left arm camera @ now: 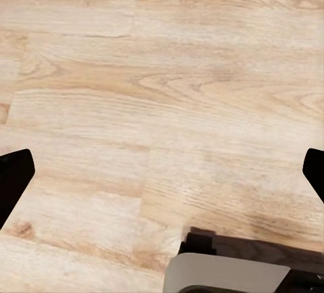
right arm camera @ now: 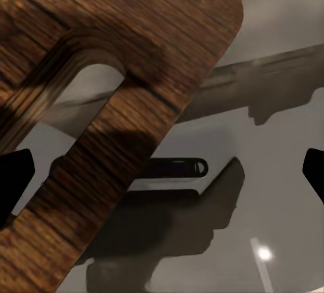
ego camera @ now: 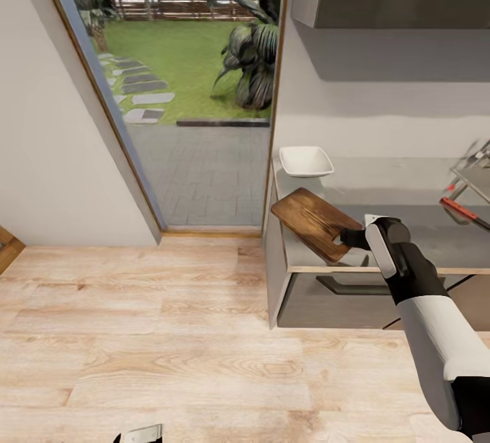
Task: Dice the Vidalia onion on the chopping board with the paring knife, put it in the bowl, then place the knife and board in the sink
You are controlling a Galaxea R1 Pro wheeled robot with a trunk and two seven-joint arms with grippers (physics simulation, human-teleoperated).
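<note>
From the head camera, your right arm reaches forward to the near end of the board (ego camera: 312, 220), and the right claw (ego camera: 352, 237) sits at the board's handle end. The board looks lifted and tilted, its far corner jutting past the left end of the desk (ego camera: 408, 205). Just behind it, the white bowl (ego camera: 306, 160) rests on the desk near the wall. Far to the right, the knife (ego camera: 463, 211) with its red handle lies on the desk, beside the edge of the sink (ego camera: 476, 174), which is cut off by the picture's border. Left of the desk, a glass door (ego camera: 184, 89) gives onto a paved yard and lawn. A pale wooden floor (ego camera: 170, 341) spreads in front of you, and a bit of your left claw (ego camera: 139, 435) peeks in at the bottom edge.

In the left wrist camera, the left claw (left arm camera: 162, 171) hangs over the wooden floor with its dark fingertips (left arm camera: 13, 178) spread wide at either border, released and holding nothing.

In the right wrist camera, the board (right arm camera: 121, 90) is very close, its handle slot plain to see, above the glossy grey desk (right arm camera: 270, 192). The dark fingertips (right arm camera: 13, 178) of the right claw (right arm camera: 162, 178) sit at both borders; you cannot tell from here whether they are pinching the board.
</note>
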